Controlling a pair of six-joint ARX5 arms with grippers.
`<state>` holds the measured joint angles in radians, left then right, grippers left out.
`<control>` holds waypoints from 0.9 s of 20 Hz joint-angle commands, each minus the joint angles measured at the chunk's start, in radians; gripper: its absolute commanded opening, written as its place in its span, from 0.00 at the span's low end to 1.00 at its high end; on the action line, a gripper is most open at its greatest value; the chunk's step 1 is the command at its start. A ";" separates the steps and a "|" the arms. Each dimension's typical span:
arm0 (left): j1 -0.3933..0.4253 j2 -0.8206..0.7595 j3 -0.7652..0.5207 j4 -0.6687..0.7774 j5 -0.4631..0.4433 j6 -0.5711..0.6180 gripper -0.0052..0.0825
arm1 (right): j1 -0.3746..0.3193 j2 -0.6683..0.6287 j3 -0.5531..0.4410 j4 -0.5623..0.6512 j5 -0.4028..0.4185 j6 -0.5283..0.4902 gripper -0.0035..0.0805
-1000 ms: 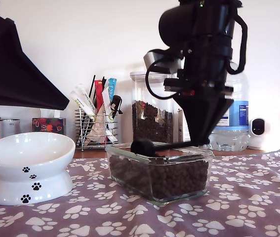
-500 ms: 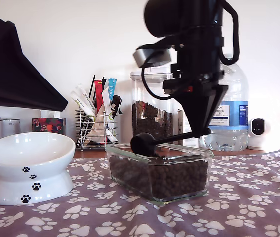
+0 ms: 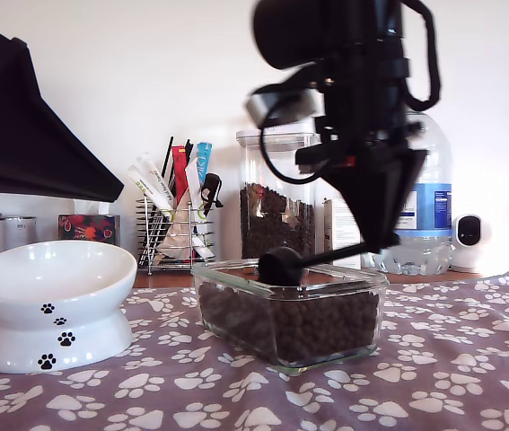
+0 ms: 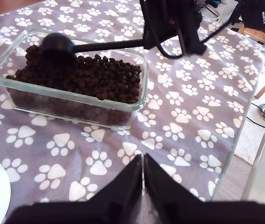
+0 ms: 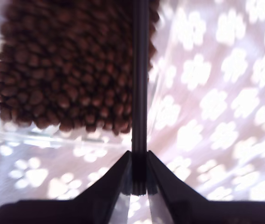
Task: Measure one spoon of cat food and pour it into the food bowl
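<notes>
Gripping the small black plastic measuring spoon by its handle, my second pincer is dipping it into the dark brown kibble; tilting deeper probably helps, first pincer sitting closed, empty.

You get even, soft daylight in the exterior view; the white wall behind is bright, near blown out. The arm at 12–1 o'clock reads as a black silhouette w/ soft, smeared edges. Food bowl shows mild gloss, faint shadow under it. First wrist view is well lit and sharp on the cloth, but the spoon bowl at 10 o'clock is motion-blurred. Second wrist view is overexposed: cloth washed out toward 3 o'clock, cat food soft, whole frame hazy.
</notes>
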<state>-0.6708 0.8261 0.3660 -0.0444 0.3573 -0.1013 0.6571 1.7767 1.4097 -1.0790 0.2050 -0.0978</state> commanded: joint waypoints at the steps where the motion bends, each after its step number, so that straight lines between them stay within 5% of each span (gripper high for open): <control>1: -0.003 -0.002 -0.016 0.007 0.000 0.008 0.04 | -0.040 -0.028 0.000 -0.022 -0.118 0.026 0.03; 10: -0.003 -0.002 -0.016 0.003 -0.026 0.024 0.04 | -0.170 -0.132 -0.003 -0.067 -0.541 0.064 0.03; 13: -0.003 -0.002 -0.016 -0.019 -0.032 0.024 0.04 | -0.230 -0.132 -0.006 -0.082 -0.804 0.043 0.03; 18: -0.003 -0.002 -0.016 -0.006 -0.077 0.031 0.04 | -0.328 -0.132 -0.071 -0.100 -1.032 -0.004 0.03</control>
<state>-0.6708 0.8261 0.3660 -0.0689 0.2852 -0.0753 0.3378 1.6348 1.3911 -1.1767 -0.8040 -0.0883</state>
